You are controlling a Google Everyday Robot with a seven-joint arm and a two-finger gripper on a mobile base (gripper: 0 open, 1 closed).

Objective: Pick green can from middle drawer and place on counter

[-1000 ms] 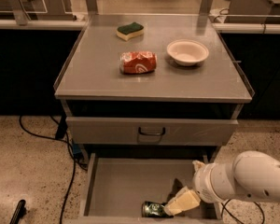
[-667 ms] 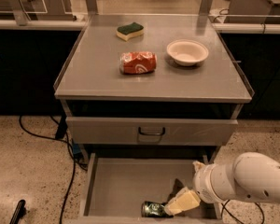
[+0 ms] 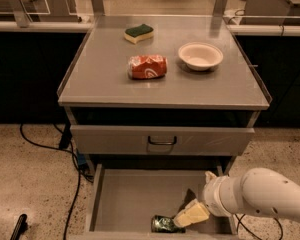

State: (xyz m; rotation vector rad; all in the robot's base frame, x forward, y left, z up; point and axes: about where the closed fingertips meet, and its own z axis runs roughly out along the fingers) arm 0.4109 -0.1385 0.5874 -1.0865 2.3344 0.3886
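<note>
The middle drawer (image 3: pixel 127 196) is pulled out, and the green can (image 3: pixel 163 224) lies on its side on the drawer floor, near the front edge. The gripper (image 3: pixel 187 217) is low inside the drawer, reaching in from the right and touching the can's right end; I cannot tell if it is spread or closed. On the counter (image 3: pixel 105 81) above rest a red crushed can (image 3: pixel 147 66), a sponge (image 3: pixel 139 32) and a bowl (image 3: pixel 200 56).
</note>
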